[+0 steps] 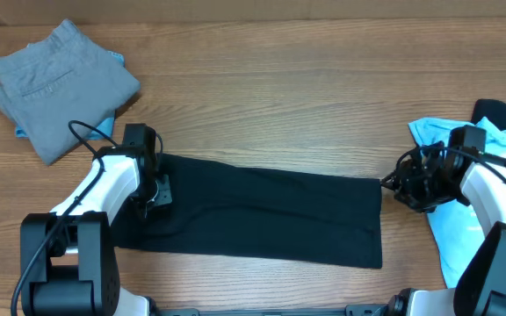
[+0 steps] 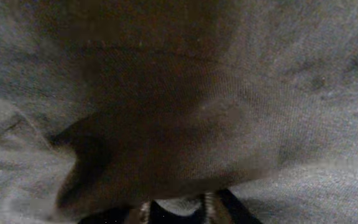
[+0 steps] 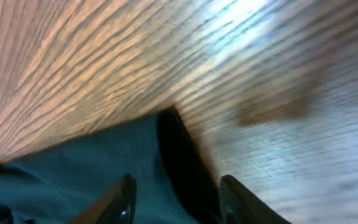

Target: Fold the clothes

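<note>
On the wooden table (image 1: 279,96) our folded black fabric T-shirt (image 1: 262,215) lies lengthwise.
We see the right gripper (image 3: 178,183) straddling its corner, jaws parted and empty; the left gripper (image 1: 152,195) sits on the opposite end, jaws we cannot tell.

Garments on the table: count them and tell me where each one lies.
3: black shirt spread mid-table, grey trousers folded at the back left, light-blue tee at the right. Dark cloth beside the tee and a blue scrap under the trousers may be more.

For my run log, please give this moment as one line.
large black fabric T-shirt: long strip on wooden table | left gripper: on its left end | right gripper: open, at its right end
</note>
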Robot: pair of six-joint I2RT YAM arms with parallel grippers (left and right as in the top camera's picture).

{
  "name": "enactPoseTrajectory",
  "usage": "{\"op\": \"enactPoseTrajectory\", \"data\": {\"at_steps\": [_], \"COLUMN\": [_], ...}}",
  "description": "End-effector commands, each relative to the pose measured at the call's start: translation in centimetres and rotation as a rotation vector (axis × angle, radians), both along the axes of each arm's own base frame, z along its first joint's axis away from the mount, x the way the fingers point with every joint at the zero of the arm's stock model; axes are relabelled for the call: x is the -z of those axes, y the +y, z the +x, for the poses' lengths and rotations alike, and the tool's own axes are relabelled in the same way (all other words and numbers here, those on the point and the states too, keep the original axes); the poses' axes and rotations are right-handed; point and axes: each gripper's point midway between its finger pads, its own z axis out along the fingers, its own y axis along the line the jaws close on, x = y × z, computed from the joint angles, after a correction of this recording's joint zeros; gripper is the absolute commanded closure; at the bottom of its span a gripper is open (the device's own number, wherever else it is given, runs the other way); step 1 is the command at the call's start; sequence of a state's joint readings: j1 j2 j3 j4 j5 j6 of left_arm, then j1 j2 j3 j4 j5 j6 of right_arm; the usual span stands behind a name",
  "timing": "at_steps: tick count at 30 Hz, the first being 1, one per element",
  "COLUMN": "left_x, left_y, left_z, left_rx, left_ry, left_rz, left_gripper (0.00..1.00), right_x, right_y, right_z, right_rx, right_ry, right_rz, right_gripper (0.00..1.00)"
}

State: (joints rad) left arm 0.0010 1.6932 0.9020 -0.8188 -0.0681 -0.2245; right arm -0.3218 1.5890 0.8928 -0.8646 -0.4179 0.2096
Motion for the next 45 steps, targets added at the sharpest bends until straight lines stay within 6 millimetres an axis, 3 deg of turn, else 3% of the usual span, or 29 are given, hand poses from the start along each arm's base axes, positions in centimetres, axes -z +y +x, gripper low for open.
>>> {"op": "enactPoseTrajectory", "data": {"at_steps": [1, 5, 10, 16, 20, 24, 27, 31, 37, 45], "left_x": [1.7, 1.6, 1.6, 1.7, 1.7, 1.7, 1.7, 1.7, 1.7, 1.6], "left_y": [0.1, 0.1, 0.2, 0.2, 0.6, 0.7, 0.8, 0.8, 1.0, 2.2], "left_z": [-2.6, -3.4, -3.2, -2.8, -2.7, -2.7, -2.6, -2.1, -1.8, -2.1], "left_rx": [0.014, 0.014, 0.011, 0.012, 0.018, 0.017, 0.018, 0.017, 0.018, -0.009], "left_ry": [0.097, 0.129, 0.121, 0.104, 0.101, 0.101, 0.097, 0.078, 0.067, 0.073], "left_rz": [-0.008, -0.006, 0.0, 0.0, 0.025, 0.031, 0.034, 0.034, 0.047, 0.117], "left_gripper": [0.79, 0.94, 0.96, 0.96, 0.85, 0.66, 0.66, 0.73, 0.79, 0.82], "right_x": [0.7, 0.8, -0.3, 0.0, 1.2, 2.0, 2.3, 2.2, 1.7, 2.1], "right_y": [1.4, 1.9, 3.1, 3.6, 3.2, 2.4, 2.0, 2.5, 3.7, 0.6], "right_z": [0.0, 0.3, 1.5, 1.3, 0.8, 1.4, 1.5, 1.3, 1.8, 2.4], "right_rx": [-0.014, -0.001, -0.034, -0.051, -0.058, -0.051, -0.032, -0.042, -0.068, 0.067], "right_ry": [-0.033, -0.052, -0.136, -0.124, -0.086, -0.094, -0.083, -0.076, -0.108, -0.098], "right_rz": [0.056, 0.089, 0.172, 0.166, 0.112, 0.07, 0.044, 0.064, 0.109, 0.051], "right_gripper": [0.58, 0.65, 0.68, 0.65, 0.61, 0.57, 0.58, 0.67, 0.96, 0.96]}}
